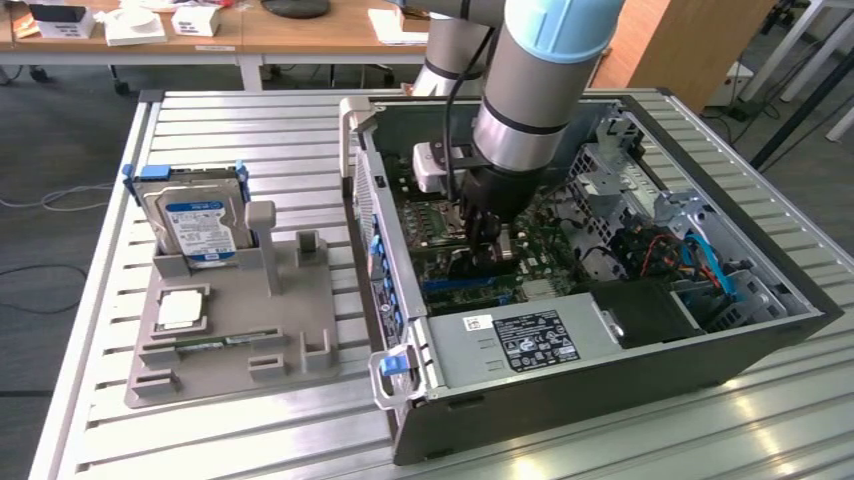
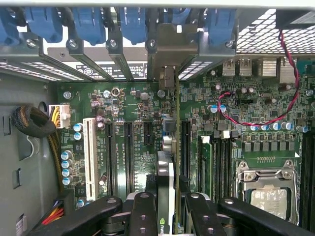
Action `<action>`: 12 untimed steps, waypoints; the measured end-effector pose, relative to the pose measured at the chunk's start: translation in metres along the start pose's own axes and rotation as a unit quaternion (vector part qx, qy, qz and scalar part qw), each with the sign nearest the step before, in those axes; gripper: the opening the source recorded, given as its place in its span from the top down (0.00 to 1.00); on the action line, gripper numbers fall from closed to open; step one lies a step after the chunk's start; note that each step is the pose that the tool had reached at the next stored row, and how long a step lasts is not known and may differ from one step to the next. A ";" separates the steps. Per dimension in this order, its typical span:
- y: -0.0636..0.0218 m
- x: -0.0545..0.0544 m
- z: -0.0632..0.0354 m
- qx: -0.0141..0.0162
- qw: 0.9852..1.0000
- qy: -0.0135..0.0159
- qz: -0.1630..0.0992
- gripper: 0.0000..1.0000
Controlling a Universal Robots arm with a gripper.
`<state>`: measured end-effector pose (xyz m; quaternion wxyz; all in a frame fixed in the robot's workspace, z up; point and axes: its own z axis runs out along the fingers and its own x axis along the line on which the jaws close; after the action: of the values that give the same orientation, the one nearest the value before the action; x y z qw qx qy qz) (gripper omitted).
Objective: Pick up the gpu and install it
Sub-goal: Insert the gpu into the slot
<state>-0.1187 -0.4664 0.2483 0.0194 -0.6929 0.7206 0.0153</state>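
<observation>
1 arm [image 1: 534, 90] comes down from the upper middle of the exterior view into the open computer case [image 1: 747, 340]. The case lies on its side on the slatted bench [image 1: 227, 130], so the motherboard [image 1: 534, 265] faces up and can be reached from above. The wrist sits low over the board, close to the case's rear wall. At the exterior view's left, a grey holder [image 1: 220, 370] keeps spare parts sorted and apart. A silver hard drive [image 1: 196, 228] stands upright in 1 slot, and a memory stick [image 1: 200, 343] stands on its long edge nearer the front.

From the wrist, the gpu [image 2: 167, 167] stands on edge between the jaws, which are mostly closed and clamp it by its 2 faces. Held this way, its connector edge points down at the board. The card runs alongside the black expansion slots [image 2: 129, 152], with its metal bracket [image 2: 167, 76] up against the rear openings beneath the blue retaining clips [image 2: 133, 22]. It looks lined up for insertion, but I cannot tell whether it is seated. The CPU socket [image 2: 266, 189] lies well apart.
</observation>
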 end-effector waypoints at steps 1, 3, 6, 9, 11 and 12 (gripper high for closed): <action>0.0000 0.000 0.0000 0.000 1.000 0.000 0.000 0.73; -0.0001 0.000 0.0002 0.000 1.000 0.000 0.000 0.73; -0.0005 0.000 0.0003 0.000 1.000 0.000 0.000 0.73; -0.0010 0.000 0.0004 0.000 1.000 0.000 0.000 0.73; -0.0015 0.000 0.0003 0.000 1.000 0.000 0.000 0.73; -0.0015 0.000 0.0004 0.000 1.000 0.000 0.000 0.73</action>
<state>-0.1172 -0.4665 0.2479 0.0192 -0.6928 0.7207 0.0152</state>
